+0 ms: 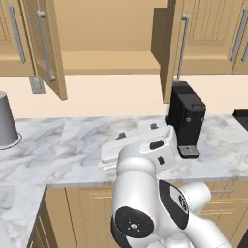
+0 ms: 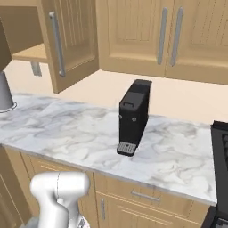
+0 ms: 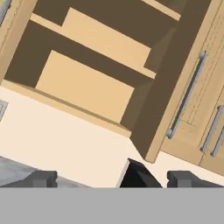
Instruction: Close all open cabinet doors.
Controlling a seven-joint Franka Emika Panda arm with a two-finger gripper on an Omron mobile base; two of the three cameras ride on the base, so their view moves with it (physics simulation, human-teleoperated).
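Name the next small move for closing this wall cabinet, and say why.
Probably drive the base to the left, with the arm held still. Both it and the left door stand swung out from the bare shelves, and the right one hangs nearer, just above the coffee machine.

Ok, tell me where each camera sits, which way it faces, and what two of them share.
Left base view: behind the arm to its left, looking forward and down at the counter, the coffee machine and two open cabinet doors; the arm rises at lower right.
Right base view: behind to the right, facing the same counter; arm at lower left.
Hand view: on the hand, tilted up into the open cabinet; the gripper fingertips stand apart at the bottom.
Both base views share the coffee machine and the right open door.
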